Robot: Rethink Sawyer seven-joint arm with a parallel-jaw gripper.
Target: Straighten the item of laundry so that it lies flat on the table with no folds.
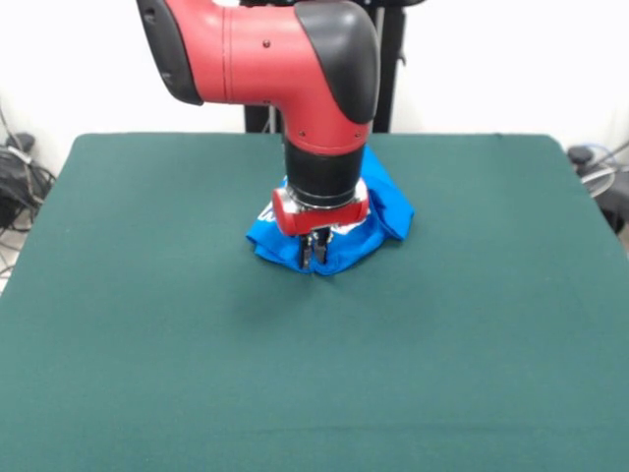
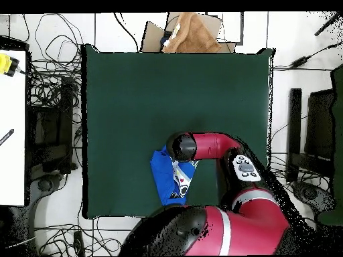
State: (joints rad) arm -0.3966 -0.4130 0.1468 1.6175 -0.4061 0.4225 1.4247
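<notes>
The item of laundry [image 1: 385,209] is a bright blue T-shirt, bunched in a crumpled heap with folds near the middle of the far half of the green table [image 1: 147,344]. A bit of white print shows on it. My gripper [image 1: 314,253] points straight down at the heap's near edge, its fingers close together and pinching the blue cloth. In the overhead view the shirt [image 2: 169,179] lies near the table's [image 2: 134,100] bottom edge, white print up. The arm's wrist [image 2: 182,146] hides the gripper there.
A cardboard box with brown cloth [image 2: 191,33] sits beyond the table's top edge in the overhead view. Cables [image 2: 53,154] and a white desk [image 2: 10,120] lie off the left side, and dark equipment [image 2: 315,134] off the right.
</notes>
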